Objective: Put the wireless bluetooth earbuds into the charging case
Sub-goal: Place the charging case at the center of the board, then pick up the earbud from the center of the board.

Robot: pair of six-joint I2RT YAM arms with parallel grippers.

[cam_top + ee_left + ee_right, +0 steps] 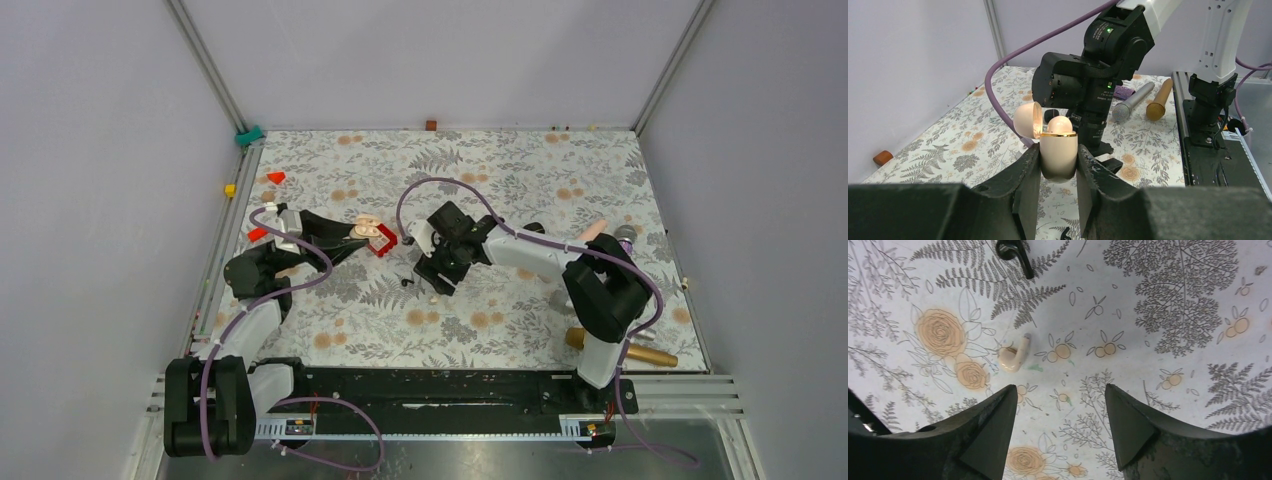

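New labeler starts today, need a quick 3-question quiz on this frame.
1. Multiple choice: what does the left claw hold?
A) nothing
B) a beige charging case
C) a screwdriver
2. True or false: the case's lid is shut.
3. Fill in: the open right claw hangs over the table near a loose beige ___.

Key
1. B
2. False. The lid is hinged open.
3. earbud
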